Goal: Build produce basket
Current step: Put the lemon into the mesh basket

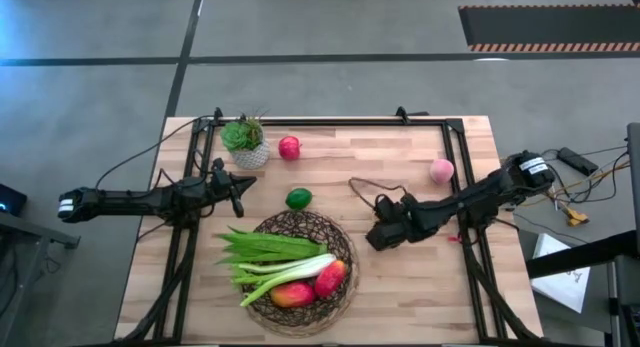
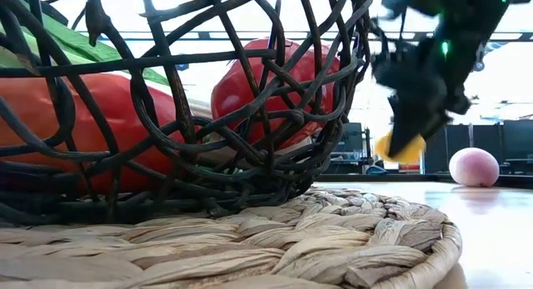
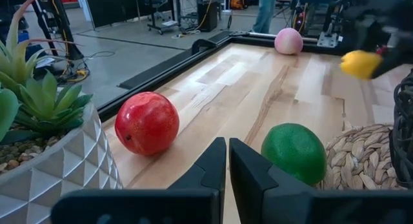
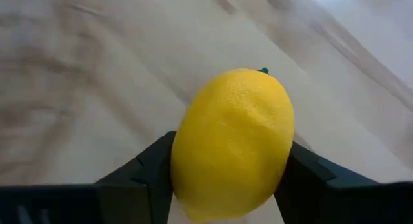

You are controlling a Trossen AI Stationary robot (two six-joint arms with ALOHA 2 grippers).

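Observation:
The dark wicker basket stands on a round straw mat at the near middle of the table. It holds the green leafy bunch, the leek and two red-orange fruits. The lime lies just beyond the basket. The red apple and the pink peach lie farther back. My right gripper, to the right of the basket, is shut on the yellow lemon. My left gripper is shut and empty, left of the lime. My right gripper pinches the lemon between its two fingers, one finger on each of its long sides. In the low view the fingers slant down from above, and the lemon hangs at their ends, clear of the table.
A green potted plant in a white pot stands at the far left beside the apple. A dark frame rail runs along the table's far edge and sides. A thin cable lies on the wood behind my right gripper.

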